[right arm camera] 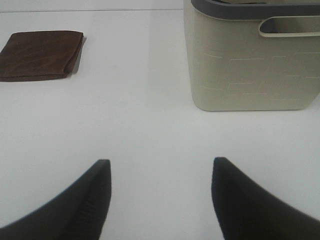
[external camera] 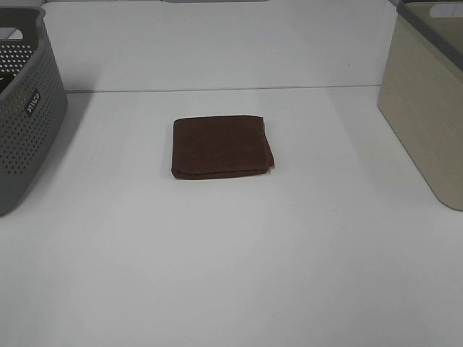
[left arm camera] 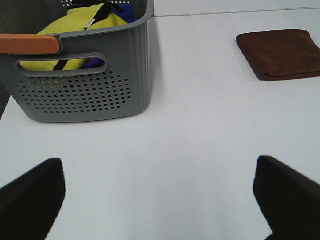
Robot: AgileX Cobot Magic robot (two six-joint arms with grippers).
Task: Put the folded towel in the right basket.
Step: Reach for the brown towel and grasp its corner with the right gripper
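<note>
Lab-type robot test bench. What shows it: a plain white tabletop (external camera: 231, 275) fills every view, with a seam line (external camera: 217, 90) running across it far ahead of both grippers and more flat white surface beyond. The props look staged. A grey perforated basket (left arm camera: 85, 95) sits ahead of the left gripper (left arm camera: 157, 162) on its outer side, with yellow fabric (left arm camera: 75, 25) inside. A beige basket (right arm camera: 250, 65) sits ahead of the right gripper (right arm camera: 161, 161) on its outer side. A brown folded towel (external camera: 221, 147) lies flat between the baskets, ahead of both grippers, toward each one's inner side. Lighting is even, shadows soft. Black robot fingers frame both wrist views.
</note>
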